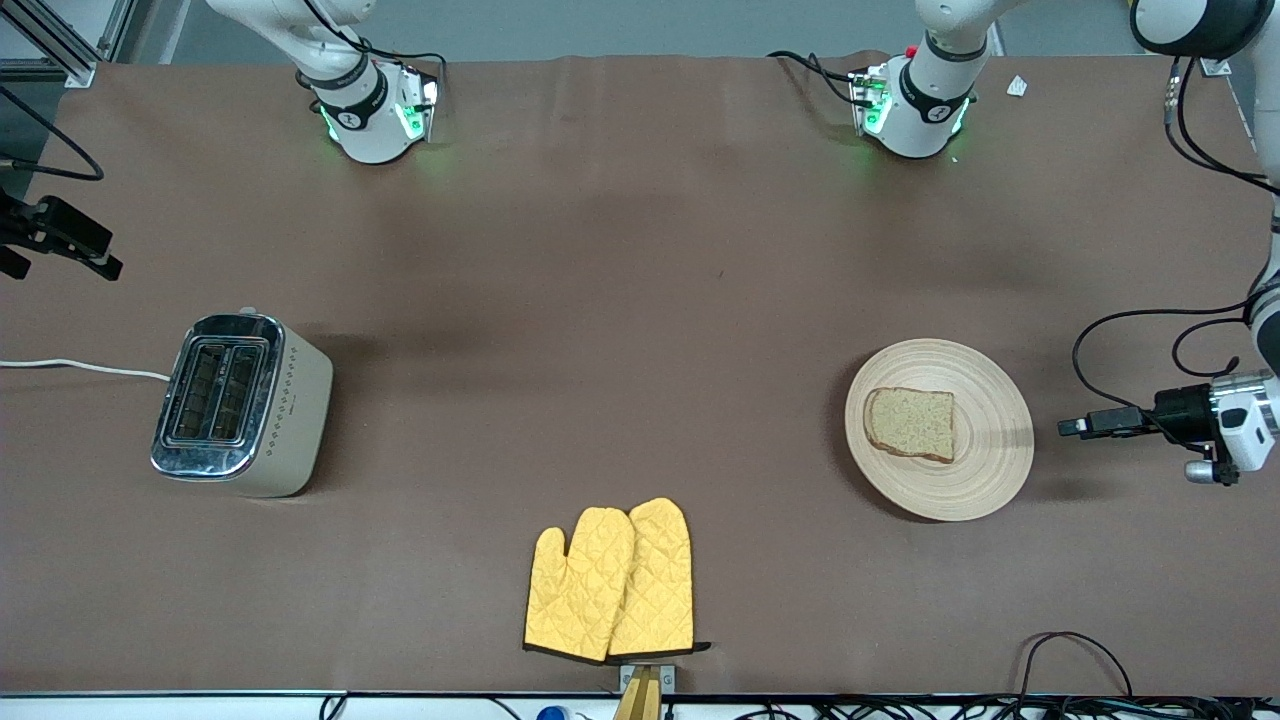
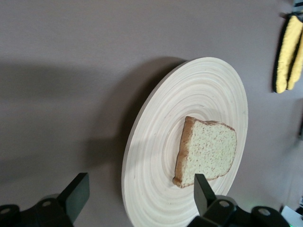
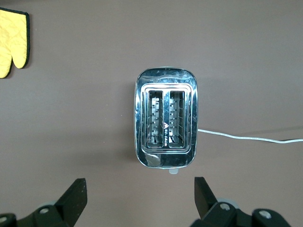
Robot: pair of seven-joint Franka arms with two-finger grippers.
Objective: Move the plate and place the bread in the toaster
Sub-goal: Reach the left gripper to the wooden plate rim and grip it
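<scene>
The round beige plate (image 1: 985, 450) lies toward the left arm's end of the table with the brown bread slice (image 1: 910, 422) on it. My left gripper (image 1: 1078, 427) is low beside the plate's rim, pointing at it. In the left wrist view the left gripper (image 2: 139, 191) is open and empty, with the plate (image 2: 156, 156) rim and the bread (image 2: 208, 151) just ahead. The chrome-topped toaster (image 1: 240, 400) stands toward the right arm's end. My right gripper (image 1: 60, 255) hangs open and empty (image 3: 139, 194) up over the table beside the toaster (image 3: 165, 123), whose slots are empty.
A pair of yellow oven mitts (image 1: 612, 580) lies near the front camera's edge at mid-table; it also shows in the wrist views (image 2: 288, 52) (image 3: 12, 40). The toaster's white cord (image 1: 80, 367) runs off the table's end. Cables hang by the left arm.
</scene>
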